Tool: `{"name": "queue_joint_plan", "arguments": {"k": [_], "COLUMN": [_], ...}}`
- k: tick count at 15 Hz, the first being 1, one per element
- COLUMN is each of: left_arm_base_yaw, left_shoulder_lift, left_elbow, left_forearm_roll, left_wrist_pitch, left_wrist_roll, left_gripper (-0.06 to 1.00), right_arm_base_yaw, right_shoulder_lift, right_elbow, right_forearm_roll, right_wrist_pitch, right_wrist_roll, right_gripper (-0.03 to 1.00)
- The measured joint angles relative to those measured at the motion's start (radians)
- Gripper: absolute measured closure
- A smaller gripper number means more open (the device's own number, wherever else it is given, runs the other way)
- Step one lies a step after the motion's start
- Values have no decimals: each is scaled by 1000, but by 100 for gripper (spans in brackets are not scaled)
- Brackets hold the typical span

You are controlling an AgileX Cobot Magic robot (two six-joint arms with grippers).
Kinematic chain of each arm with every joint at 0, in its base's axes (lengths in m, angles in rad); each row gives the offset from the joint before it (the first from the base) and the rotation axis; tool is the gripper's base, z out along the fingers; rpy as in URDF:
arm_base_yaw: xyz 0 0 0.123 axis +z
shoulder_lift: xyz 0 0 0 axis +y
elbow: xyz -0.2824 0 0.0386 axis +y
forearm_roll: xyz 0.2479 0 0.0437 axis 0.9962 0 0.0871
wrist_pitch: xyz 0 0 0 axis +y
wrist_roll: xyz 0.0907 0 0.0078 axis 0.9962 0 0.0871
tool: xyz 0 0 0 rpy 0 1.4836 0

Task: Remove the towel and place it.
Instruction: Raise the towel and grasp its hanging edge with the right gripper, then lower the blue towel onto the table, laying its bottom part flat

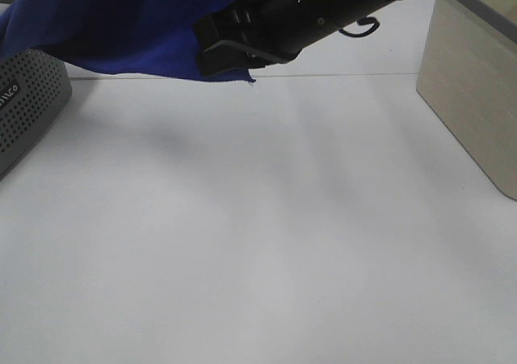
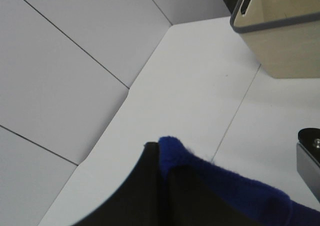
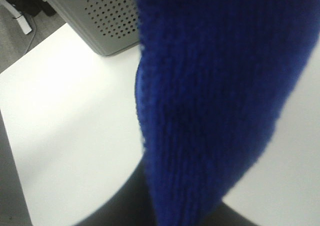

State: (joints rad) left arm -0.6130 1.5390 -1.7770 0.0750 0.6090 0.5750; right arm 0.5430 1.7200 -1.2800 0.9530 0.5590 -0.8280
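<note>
White flat table nearest. Further back: grey perforated plastic basket left, beige rectangular bin right. Large royal-blue fuzzy microfibre towel hangs in the air far left, over the basket. Right end effector is clamped on its lower edge. Left end effector pinches a fold. Risk: the trailing edge snags the basket, or a thin grip slips and the towel drops bunched.

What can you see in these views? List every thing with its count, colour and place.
towel: one, royal blue, lifted off the table, upper left of high view
basket: one, grey, perforated, left edge
box: one, beige with grey rim, right side
table: one, white, beneath everything
left claw: one, black, shut on a towel edge
right claw: one, black, reaching across, shut on the towel's corner
</note>
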Motion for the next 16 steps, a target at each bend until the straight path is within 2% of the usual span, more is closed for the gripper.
{"name": "queue_joint_plan", "arguments": {"k": [3,9,13,16], "left_arm_base_yaw": [0,0,0,0], "left_shoulder_lift": [0,0,0,0], "left_elbow": [0,0,0,0], "left_forearm_roll": [-63,-75,-97,-113], "left_wrist_pitch": [-69,-113,-193,-237], "left_wrist_roll": [0,0,0,0], "left_gripper": [94,94,94,94], "right_arm_base_yaw": [0,0,0,0], "right_shoulder_lift": [-82,-267,-363,-374], "right_elbow": [0,0,-4,-123], "right_forearm_roll": [-175,-717,-905,-1000], "right_wrist_pitch": [-8,65,135,256], "right_wrist_roll": [137,494,602,616], "right_gripper": [95,95,95,95]}}
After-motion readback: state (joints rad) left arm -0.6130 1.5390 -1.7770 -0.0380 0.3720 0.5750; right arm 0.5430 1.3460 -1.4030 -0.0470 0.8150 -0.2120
